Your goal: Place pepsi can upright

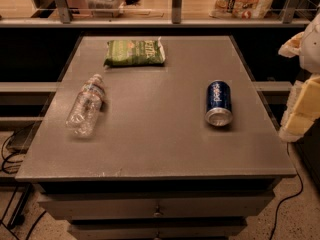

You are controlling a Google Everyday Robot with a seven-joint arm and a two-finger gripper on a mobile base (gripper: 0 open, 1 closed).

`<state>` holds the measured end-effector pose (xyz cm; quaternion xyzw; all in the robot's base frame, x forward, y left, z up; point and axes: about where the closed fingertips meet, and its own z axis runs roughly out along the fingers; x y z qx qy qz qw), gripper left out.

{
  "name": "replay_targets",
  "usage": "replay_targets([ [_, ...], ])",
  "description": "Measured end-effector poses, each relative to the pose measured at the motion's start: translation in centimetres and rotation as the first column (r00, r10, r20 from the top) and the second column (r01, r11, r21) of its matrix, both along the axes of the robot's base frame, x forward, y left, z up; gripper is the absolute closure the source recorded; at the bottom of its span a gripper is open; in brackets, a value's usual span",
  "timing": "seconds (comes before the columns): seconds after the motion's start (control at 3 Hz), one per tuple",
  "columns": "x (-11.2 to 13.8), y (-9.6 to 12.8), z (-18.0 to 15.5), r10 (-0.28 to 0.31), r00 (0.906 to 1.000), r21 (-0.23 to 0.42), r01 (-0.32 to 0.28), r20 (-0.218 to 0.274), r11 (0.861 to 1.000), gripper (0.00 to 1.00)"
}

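Observation:
The pepsi can (218,103) is dark blue with white lettering. It lies on its side on the right part of the grey table (150,149), with one silver end facing the table's front edge. My gripper (301,109) shows as pale white and yellowish parts at the right edge of the camera view. It is beside the table's right edge, apart from the can, and holds nothing that I can see.
A clear plastic water bottle (86,105) lies on its side at the table's left. A green chip bag (134,52) lies flat at the back. A railing and shelf (175,21) run behind the table. Cables (10,154) lie on the floor at left.

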<state>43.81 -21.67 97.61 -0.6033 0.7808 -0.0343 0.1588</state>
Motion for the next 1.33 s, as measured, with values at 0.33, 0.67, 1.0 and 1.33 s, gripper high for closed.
replay_targets([
  [0.33, 0.0, 0.0, 0.0, -0.001, 1.0000, 0.000, 0.001, 0.002, 1.000, 0.00],
  [0.67, 1.0, 0.1, -0.2, -0.061, 0.9979, 0.062, 0.062, -0.020, 0.996, 0.00],
  [1.0, 4.0, 0.2, -1.7, -0.245, 0.9656, 0.192, 0.258, -0.087, 0.947, 0.00],
  [1.33, 6.4, 0.6, -2.4, -0.384, 0.9147, 0.209, 0.403, -0.127, 0.891, 0.00],
])
